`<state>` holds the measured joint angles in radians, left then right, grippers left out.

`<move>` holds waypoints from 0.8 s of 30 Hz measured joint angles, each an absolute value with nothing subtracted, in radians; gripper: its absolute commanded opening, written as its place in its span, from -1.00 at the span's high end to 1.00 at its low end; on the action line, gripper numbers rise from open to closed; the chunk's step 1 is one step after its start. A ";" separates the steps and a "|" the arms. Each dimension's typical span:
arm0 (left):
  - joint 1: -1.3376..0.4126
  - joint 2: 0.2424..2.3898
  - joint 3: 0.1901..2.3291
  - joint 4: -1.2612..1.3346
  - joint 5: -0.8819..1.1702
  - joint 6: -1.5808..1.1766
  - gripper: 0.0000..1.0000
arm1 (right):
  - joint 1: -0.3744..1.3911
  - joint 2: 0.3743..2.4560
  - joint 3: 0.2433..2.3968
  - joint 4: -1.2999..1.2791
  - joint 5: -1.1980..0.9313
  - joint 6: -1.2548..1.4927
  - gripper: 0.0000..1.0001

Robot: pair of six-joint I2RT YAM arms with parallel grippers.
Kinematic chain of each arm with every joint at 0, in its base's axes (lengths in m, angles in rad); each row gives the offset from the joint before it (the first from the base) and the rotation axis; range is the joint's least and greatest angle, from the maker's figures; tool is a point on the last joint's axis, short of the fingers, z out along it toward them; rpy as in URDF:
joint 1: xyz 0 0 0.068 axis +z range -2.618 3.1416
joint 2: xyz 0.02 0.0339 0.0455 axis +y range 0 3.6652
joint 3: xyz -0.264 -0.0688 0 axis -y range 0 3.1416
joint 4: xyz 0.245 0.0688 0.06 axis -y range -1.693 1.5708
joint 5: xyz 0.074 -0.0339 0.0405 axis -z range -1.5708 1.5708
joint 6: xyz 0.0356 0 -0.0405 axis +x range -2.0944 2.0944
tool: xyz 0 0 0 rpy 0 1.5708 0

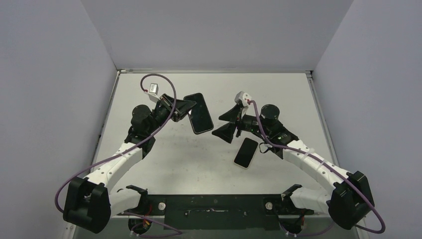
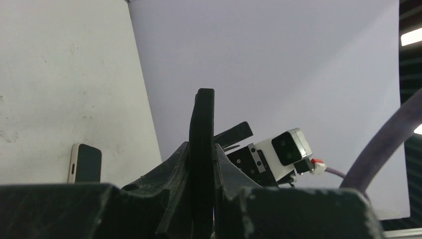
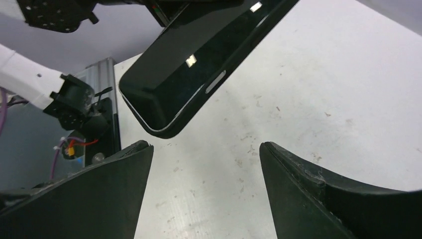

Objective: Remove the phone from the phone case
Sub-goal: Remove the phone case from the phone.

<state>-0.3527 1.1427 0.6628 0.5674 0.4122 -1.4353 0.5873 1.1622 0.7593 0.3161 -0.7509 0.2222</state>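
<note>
My left gripper is shut on one edge of the black phone case and holds it above the table. Seen edge-on in the left wrist view, the phone case stands upright between the left gripper jaws. The phone, with a dark screen and a pale rim, lies flat on the table beside the right arm and apart from the case. It also shows as the phone at the left of the left wrist view. My right gripper is open and empty. In the right wrist view, the case hangs just beyond the open right gripper.
The white table is closed in by grey walls at the back and both sides. A black mounting rail with both arm bases runs along the near edge. The right wrist camera sits close behind the case.
</note>
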 measured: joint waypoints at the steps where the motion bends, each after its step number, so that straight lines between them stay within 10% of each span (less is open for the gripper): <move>1: -0.349 1.143 0.665 0.564 0.443 -1.414 1.00 | 0.581 1.161 0.765 0.296 -0.778 0.224 -0.64; 24: -0.324 1.226 0.826 0.570 0.828 -1.174 1.00 | 0.587 1.272 0.910 0.220 -1.106 0.308 -0.49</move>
<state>-0.3244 1.2259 0.8257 0.5701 0.8280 -1.1736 0.5865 1.2724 0.9104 0.2195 -1.1057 0.3080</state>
